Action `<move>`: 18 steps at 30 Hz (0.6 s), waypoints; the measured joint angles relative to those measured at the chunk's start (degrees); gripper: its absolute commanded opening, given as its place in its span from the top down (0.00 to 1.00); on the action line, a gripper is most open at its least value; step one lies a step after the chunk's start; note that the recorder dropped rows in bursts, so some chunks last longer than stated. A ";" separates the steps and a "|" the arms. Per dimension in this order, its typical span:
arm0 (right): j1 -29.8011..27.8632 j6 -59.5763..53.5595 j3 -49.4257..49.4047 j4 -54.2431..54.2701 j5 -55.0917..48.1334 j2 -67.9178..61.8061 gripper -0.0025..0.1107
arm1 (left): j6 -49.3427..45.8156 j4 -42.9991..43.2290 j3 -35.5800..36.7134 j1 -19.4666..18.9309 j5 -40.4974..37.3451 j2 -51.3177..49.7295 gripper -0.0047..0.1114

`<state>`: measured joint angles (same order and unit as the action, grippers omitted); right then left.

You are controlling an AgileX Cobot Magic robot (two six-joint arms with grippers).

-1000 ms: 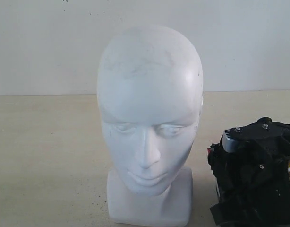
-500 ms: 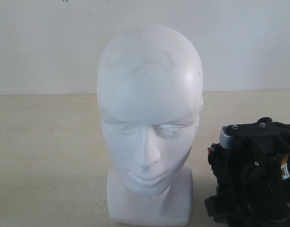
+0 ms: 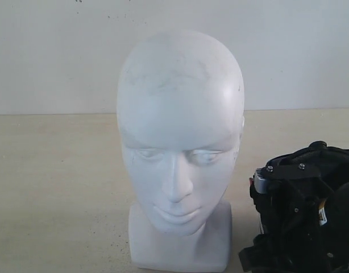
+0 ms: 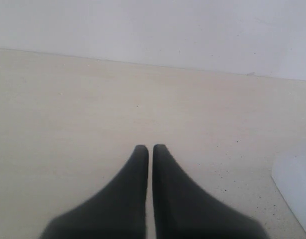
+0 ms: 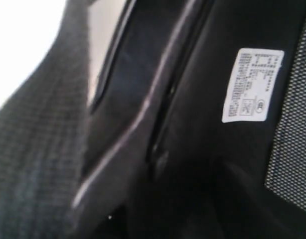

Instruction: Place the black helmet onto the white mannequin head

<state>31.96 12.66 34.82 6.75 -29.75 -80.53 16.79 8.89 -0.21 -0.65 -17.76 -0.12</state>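
Exterior view, from the left: a bare stretch of the pale tabletop [image 3: 49,170] runs back to a plain white wall [image 3: 49,57]. At the middle stands the white mannequin head [image 3: 180,131], upright on its blocky neck base, face towards the camera, crown bare with faint grey scuffs. Just beside it, at the lower right, sits the black wrist of the right arm [image 3: 299,216], low over the table, with small screws and a grey block on its upper edge; it is apart from the head. Dark rounded shapes at the far right edge merge with the arm, and I cannot tell them apart there.

Left wrist view: the left gripper [image 4: 150,149] hovers over bare table with its two black fingertips [image 4: 138,164] drawn almost together, only a thin slit between them and nothing in it. A white rounded corner [image 4: 295,191] shows at the frame edge, apart from the fingers.

Right wrist view: the black helmet [image 5: 193,59] fills the frame from very close, its inside showing: woven dark padding [image 5: 38,149], a glossy black rim, a white printed label [image 5: 252,84] and fine mesh lining [image 5: 292,129]. The right gripper cannot be made out here, so its spread cannot be told.
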 measured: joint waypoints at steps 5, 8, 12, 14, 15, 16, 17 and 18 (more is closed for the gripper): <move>0.00 0.00 0.00 0.29 0.88 -1.16 0.41 | 0.00 0.00 0.00 0.00 0.00 0.00 0.92; 0.10 0.00 0.00 0.17 1.23 -1.40 0.59 | 0.00 0.00 0.00 0.00 0.00 0.00 0.92; 0.09 -1.96 0.50 -0.71 0.73 -1.28 0.98 | 0.00 0.00 0.00 0.00 0.00 0.00 0.92; 0.09 -3.91 0.50 -0.75 -0.31 -1.28 0.98 | 0.00 0.00 0.00 0.00 0.00 0.00 0.92; 0.09 -4.53 0.58 -0.75 -0.73 -1.28 0.98 | 0.00 0.00 0.00 0.00 0.00 0.00 0.92; 0.09 -4.78 0.58 -0.85 -1.19 -1.28 0.98 | 0.00 0.00 0.00 0.00 0.00 0.00 0.92; 0.09 -5.01 0.62 -0.85 -1.66 -1.28 0.98 | 0.00 0.00 0.00 0.00 0.00 0.00 0.92; 0.09 -5.14 0.72 -0.85 -2.10 -1.28 0.98 | 0.00 0.00 0.00 0.00 0.00 0.00 0.92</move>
<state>32.05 7.52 35.55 5.90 -31.85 -81.81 16.79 8.89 -0.21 -0.65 -17.76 -0.12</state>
